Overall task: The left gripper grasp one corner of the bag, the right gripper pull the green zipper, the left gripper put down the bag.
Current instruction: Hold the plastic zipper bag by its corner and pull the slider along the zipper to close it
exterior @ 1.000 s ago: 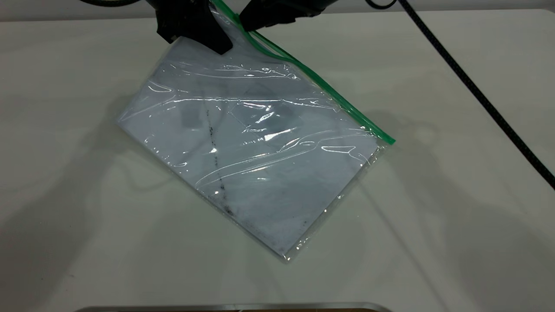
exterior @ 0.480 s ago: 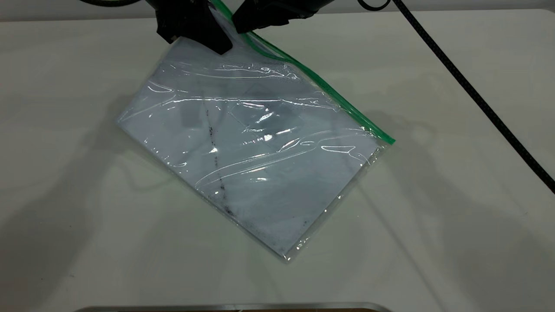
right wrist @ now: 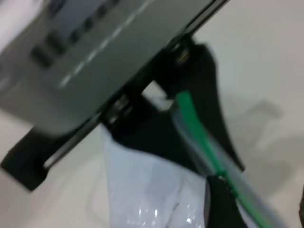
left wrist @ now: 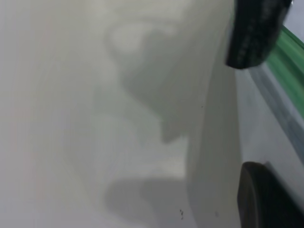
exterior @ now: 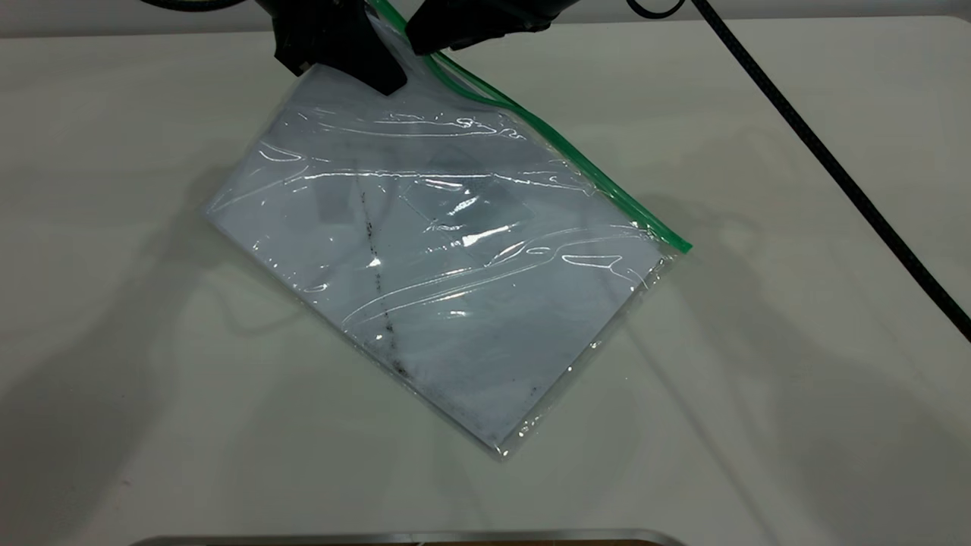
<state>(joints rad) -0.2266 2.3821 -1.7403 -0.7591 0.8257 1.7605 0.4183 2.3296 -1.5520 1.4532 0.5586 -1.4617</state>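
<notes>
The clear bag (exterior: pixel 447 258) with white paper inside lies slantwise on the table, its far corner raised. My left gripper (exterior: pixel 383 76) at the far edge is shut on that corner, where the green strip (exterior: pixel 592 178) ends. The right wrist view shows its black fingers (right wrist: pixel 209 90) clamped around the strip's tip. My right gripper (exterior: pixel 417 45) is just beside it at the strip. In its wrist view the right gripper (right wrist: pixel 261 204) is open, one finger (right wrist: pixel 221 199) touching the strip (right wrist: pixel 209 152). The green zipper slider is hidden behind the grippers. The left wrist view shows the bag (left wrist: pixel 213 142) and two fingers (left wrist: pixel 266 199).
The right arm's black braided cable (exterior: pixel 834 167) runs slantwise across the table's right side. A metal edge (exterior: pixel 410 537) lies along the near side. The white table (exterior: pixel 758 394) surrounds the bag.
My right gripper has shifted slightly left towards the strip near the held corner, and its cable swung with it. The left gripper and the bag have stayed put.
</notes>
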